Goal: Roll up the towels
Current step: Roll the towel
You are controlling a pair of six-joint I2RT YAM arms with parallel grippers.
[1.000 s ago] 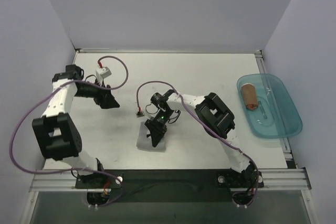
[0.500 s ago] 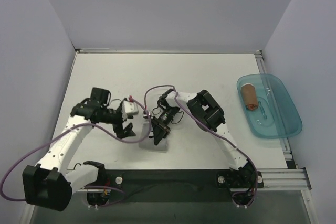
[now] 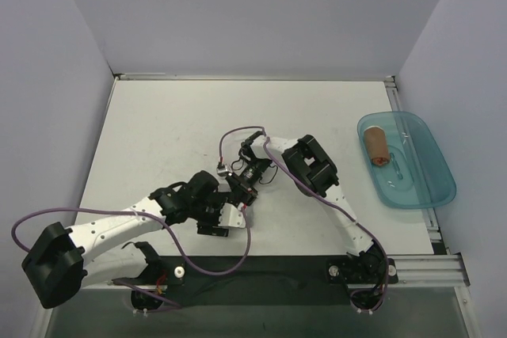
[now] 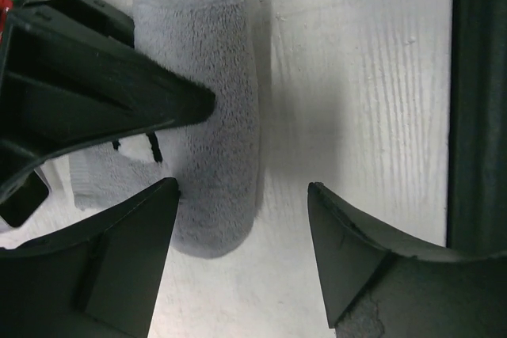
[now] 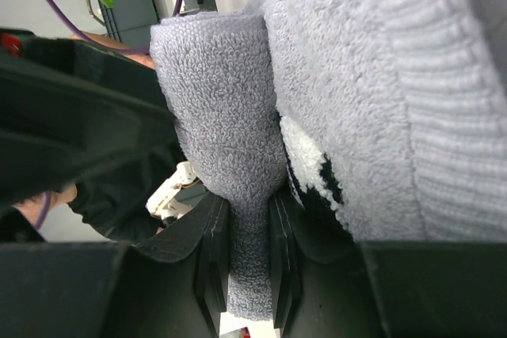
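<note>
In the top view, the grey towel (image 3: 232,213) is found near the middle of the near edge of the surface (image 3: 158,124), mostly covered by both arms. The right tool (image 3: 238,194) is laid on it from the far side, and the left tool (image 3: 215,221) is brought in from the left. The brown towel (image 3: 375,146) lies rolled in the tray (image 3: 432,187) at the far right, well apart. Wide open room is left towards the far side, while the black rail (image 3: 261,263) runs close by on the near side.

In the left wrist view, the grey towel (image 4: 218,140) is shown as a tight roll with a flat part of the cloth beside it. The left tool (image 4: 242,251) is spread wide, one finger by the roll's end and the other over bare surface. Closing should probably be gentle and around the roll's middle, so that the wraps are not squashed loose. The rail (image 4: 479,100) is near, so little room is judged to remain that way.

In the right wrist view, the right tool (image 5: 247,259) is pressed together on one end of the grey towel (image 5: 230,116). That pinch is best held until the roll is secured by the other tool.
</note>
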